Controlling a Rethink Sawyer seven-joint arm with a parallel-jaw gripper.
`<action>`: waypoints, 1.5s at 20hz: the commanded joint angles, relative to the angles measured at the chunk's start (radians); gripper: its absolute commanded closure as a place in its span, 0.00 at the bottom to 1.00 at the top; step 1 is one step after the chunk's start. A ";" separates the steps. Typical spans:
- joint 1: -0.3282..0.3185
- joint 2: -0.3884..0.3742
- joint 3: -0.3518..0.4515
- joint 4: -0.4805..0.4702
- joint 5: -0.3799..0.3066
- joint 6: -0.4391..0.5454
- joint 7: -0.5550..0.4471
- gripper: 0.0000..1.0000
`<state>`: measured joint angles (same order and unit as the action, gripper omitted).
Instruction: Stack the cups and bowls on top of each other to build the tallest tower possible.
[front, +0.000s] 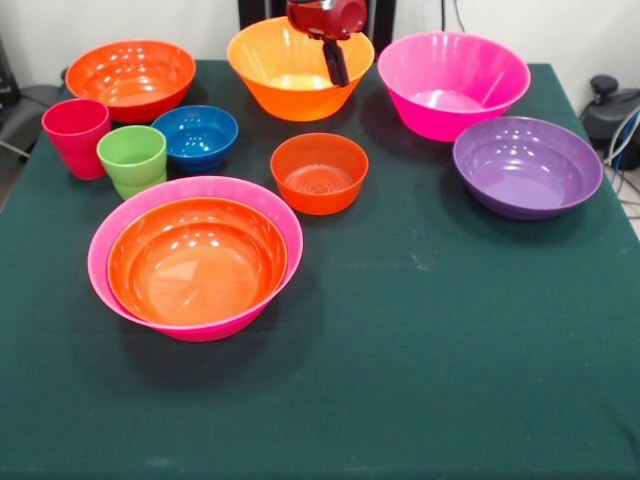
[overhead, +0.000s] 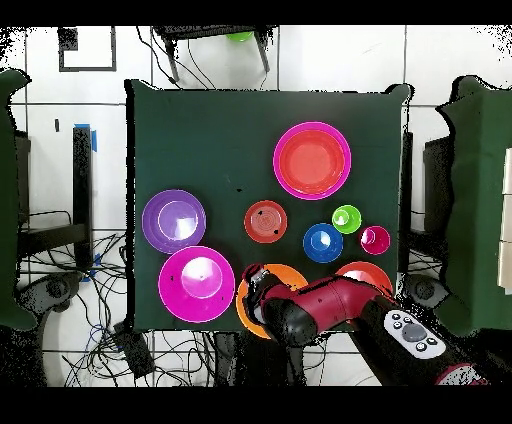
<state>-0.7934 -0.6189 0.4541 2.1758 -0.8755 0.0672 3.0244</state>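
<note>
The tower (front: 195, 258), a red-orange bowl nested in a magenta bowl (front: 100, 250), sits at the table's (front: 420, 380) front, just beside the green cup (front: 132, 158). The small orange-red bowl (front: 319, 172), blue bowl (front: 196, 135) and red cup (front: 76, 135) lie near. The gripper (front: 336, 62) hangs over the light orange bowl (front: 290, 85); its fingers are closed.

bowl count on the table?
8: red-orange bowl far left, light orange bowl under the arm, magenta bowl, purple bowl, blue bowl, small orange-red bowl, medium red-orange bowl nested in near magenta bowl. None appear hidden.

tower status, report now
Gripper above light orange bowl, holding nothing. Tower: red-orange bowl nested in magenta bowl. Cups unstacked.
</note>
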 joint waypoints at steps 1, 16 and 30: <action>0.029 0.031 0.010 -0.019 -0.013 0.054 -0.080 1.00; 0.027 0.048 0.019 -0.030 -0.029 0.031 -0.085 0.00; 0.085 0.101 -0.047 -0.072 -0.056 -0.044 -0.049 0.00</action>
<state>-0.7610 -0.6024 0.4259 2.1757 -0.8753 0.0554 3.0244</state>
